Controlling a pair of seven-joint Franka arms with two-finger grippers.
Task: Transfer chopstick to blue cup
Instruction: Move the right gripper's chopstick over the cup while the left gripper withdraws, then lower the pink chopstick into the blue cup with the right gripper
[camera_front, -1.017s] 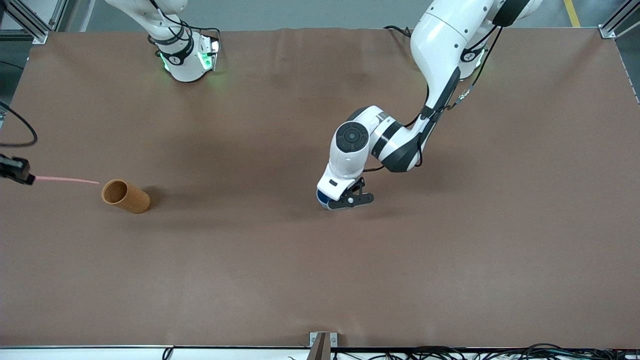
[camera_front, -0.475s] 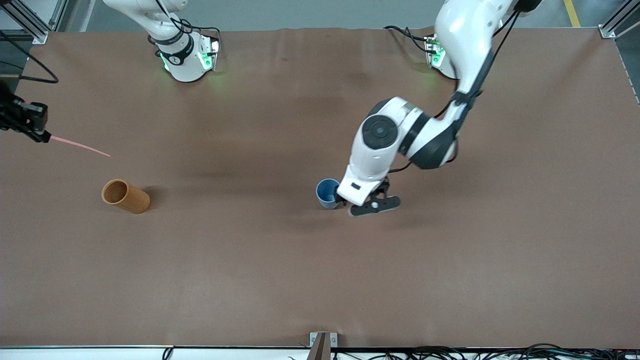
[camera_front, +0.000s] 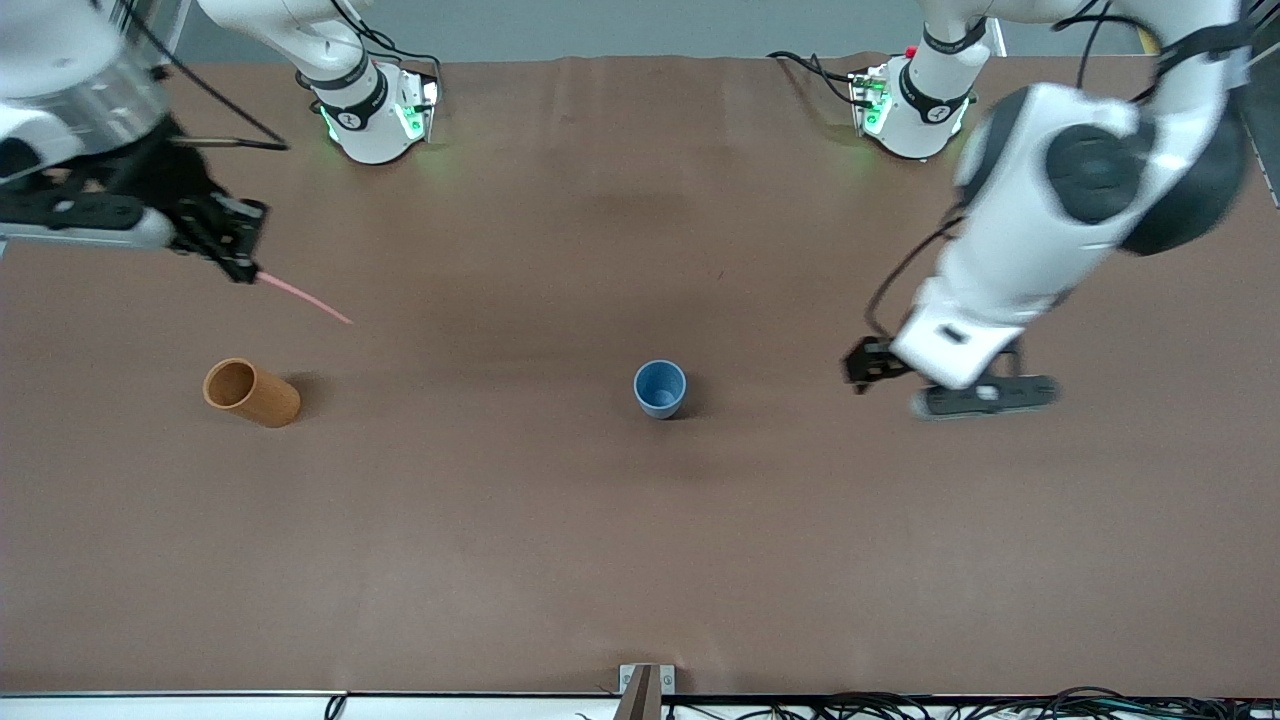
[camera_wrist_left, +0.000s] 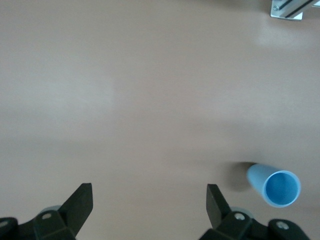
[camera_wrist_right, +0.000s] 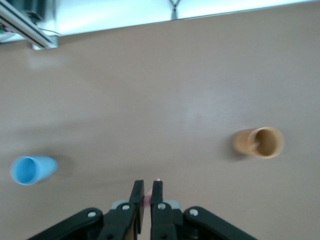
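Right tool (camera_front: 245, 268) grips the chopstick (camera_front: 303, 297); left tool (camera_front: 935, 385) gapes, empty.

A brown-covered table (camera_front: 640, 560) carries an upright blue cup (camera_front: 660, 388) and an orange-brown cup (camera_front: 251, 392).

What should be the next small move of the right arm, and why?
Probably the right gripper should carry the chopstick toward the blue cup. It is shut on one end of the stick, in the air near the orange-brown cup. The blue cup stands upright at mid table, mouth free; the left gripper is open, off toward its own end.
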